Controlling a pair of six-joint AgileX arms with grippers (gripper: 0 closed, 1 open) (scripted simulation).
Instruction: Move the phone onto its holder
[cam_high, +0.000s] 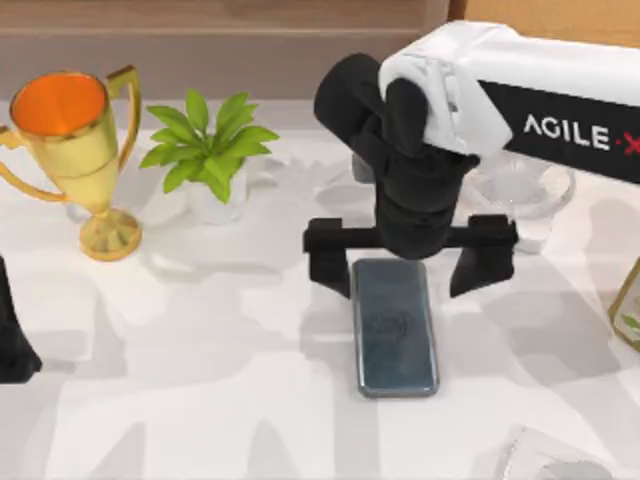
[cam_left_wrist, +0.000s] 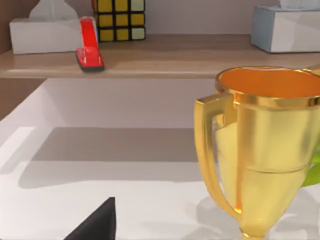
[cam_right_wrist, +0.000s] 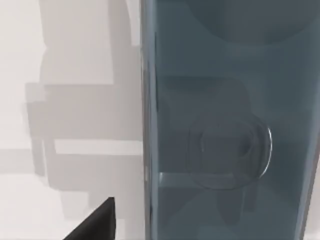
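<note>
Phone (cam_high: 396, 328) lay flat on the white table (cam_high: 200, 400), dark glossy face up, in front of and right of the gold trophy (cam_high: 75, 150). Right gripper (cam_high: 403, 268) hung directly over the phone's far end, fingers spread wide to either side, clasping nothing. "AGILE X" read in white and red on the right arm's black band. Left gripper (cam_high: 12, 335) parked in front of the trophy, fingers' spread impossible to tell.
</note>
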